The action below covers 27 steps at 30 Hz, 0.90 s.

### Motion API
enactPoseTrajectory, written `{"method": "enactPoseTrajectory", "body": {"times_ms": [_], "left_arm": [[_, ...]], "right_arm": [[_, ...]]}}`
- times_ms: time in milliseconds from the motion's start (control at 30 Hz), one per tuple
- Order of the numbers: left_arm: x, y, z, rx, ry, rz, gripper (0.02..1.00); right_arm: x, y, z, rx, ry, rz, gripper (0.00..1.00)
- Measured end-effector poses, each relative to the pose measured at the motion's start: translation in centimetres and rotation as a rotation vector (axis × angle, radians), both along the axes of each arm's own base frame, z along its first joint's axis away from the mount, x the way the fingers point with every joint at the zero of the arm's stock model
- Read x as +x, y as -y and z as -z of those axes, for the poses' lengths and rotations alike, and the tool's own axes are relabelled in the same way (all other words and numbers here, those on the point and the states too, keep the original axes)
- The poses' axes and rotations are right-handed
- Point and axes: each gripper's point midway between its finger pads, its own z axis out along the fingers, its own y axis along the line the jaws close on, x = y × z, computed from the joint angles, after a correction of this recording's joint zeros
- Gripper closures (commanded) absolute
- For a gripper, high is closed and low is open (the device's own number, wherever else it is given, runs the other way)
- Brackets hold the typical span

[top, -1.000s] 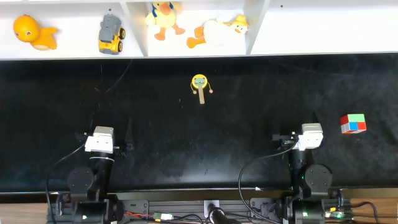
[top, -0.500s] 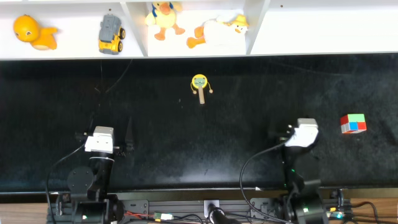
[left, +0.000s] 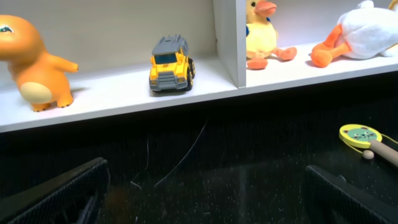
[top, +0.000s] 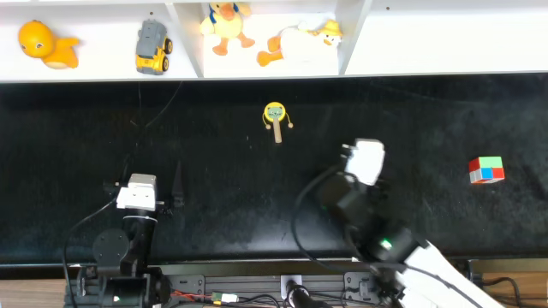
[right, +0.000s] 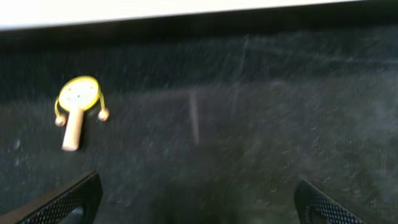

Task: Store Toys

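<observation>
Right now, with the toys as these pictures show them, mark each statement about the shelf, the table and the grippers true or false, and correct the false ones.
1. The truck stands on the shelf. True.
2. The cube lies on the shelf. False: it lies on the table, on the right arm's side.
3. The right gripper holds the rattle. False: it is open and empty, and the rattle lies on the table apart from it.
4. The left gripper is open. True.
5. The duck shares a compartment with the truck. False: a divider stands between them.
</observation>
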Motion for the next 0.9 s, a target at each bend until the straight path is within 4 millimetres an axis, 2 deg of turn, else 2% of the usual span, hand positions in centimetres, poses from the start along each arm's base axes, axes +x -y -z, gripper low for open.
{"method": "enactPoseTrajectory", "body": {"times_ms": [267, 467, 667, 900], "left_arm": [[0.0, 0.0, 0.0, 0.000, 0.000, -0.002, 0.020], [0.0, 0.0, 0.0, 0.000, 0.000, -0.002, 0.020], [0.0, 0.0, 0.0, 0.000, 0.000, -0.002, 0.020], [0.0, 0.0, 0.0, 0.000, 0.000, -0.002, 0.020]], "right_arm": [[2.9, -6.2, 0.5, -0.031, -0.161, -0.034, 0.005], [4.9, -9.4, 2.1, -0.062, -0.247, -0.047, 0.007], [6.1, -10.4, 5.0, -0.090, -0.317, -0.035, 0.003], [8.1, -10.5, 7.0, -0.030, -0.336, -0.012, 0.005]]}}
